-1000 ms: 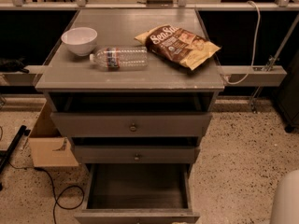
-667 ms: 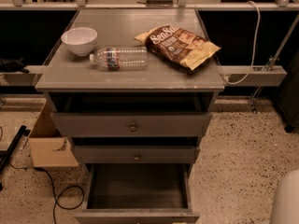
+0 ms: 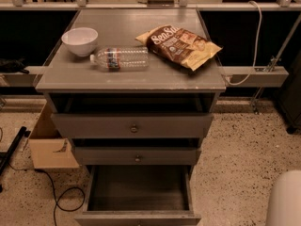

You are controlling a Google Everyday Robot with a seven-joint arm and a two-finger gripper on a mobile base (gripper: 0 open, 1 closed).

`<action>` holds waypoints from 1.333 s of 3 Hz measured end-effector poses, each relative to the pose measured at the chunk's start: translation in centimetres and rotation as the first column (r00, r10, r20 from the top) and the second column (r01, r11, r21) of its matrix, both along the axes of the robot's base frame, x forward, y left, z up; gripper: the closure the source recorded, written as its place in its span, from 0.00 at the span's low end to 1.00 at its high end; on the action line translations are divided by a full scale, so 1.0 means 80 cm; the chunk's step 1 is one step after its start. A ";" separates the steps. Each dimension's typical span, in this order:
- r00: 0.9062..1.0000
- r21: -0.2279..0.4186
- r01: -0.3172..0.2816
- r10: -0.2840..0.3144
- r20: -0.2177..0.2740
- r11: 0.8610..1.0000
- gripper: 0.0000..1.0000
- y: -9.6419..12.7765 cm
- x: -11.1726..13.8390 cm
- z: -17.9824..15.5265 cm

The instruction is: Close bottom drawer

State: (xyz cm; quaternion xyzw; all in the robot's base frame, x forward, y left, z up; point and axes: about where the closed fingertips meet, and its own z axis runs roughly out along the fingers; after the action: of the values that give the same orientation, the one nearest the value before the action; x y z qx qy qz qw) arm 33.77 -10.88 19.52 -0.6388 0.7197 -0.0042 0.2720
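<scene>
Here, my gripper is outside the frame, so I cannot tell its state. Only a pale rounded piece of my body (image 3: 284, 199) shows, at the near right corner.

- Nearest to that, left of it: the bottom drawer (image 3: 136, 216), pulled well out toward me. Its dark inside floor and both side walls are in plain sight. Its front panel is cut by the near edge of the frame.
- Just above it: the middle drawer (image 3: 108, 155), small round knob (image 3: 138, 158) at centre.
- Above that: the top drawer (image 3: 94, 125), taller front, with a dark gap between it and the cabinet top (image 3: 117, 32).
- On the cabinet top: a white bowl (image 3: 80, 41) at the left, a clear plastic bottle (image 3: 120, 59) lying on its side just right of it, and a brown-and-yellow chip bag (image 3: 178, 45) at the right, flat.
- Left of the cabinet, on the speckled floor (image 3: 235, 173): a cardboard box (image 3: 49, 145), with a dark cable (image 3: 56, 197) looping nearer to me.
</scene>
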 end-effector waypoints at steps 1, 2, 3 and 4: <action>1.000 -0.006 -0.009 0.009 -0.027 1.000 1.00 0.005 -0.011 -0.016; 0.996 -0.014 -0.024 0.022 -0.091 1.000 1.00 0.019 -0.038 -0.054; 0.995 -0.016 -0.026 0.024 -0.092 1.000 1.00 0.022 -0.036 -0.056; 0.996 -0.026 -0.030 0.027 -0.080 0.999 1.00 0.036 -0.018 -0.061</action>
State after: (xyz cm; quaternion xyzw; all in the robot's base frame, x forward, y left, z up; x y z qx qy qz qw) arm 32.34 -7.98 14.61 -0.6523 0.7206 0.0153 0.2343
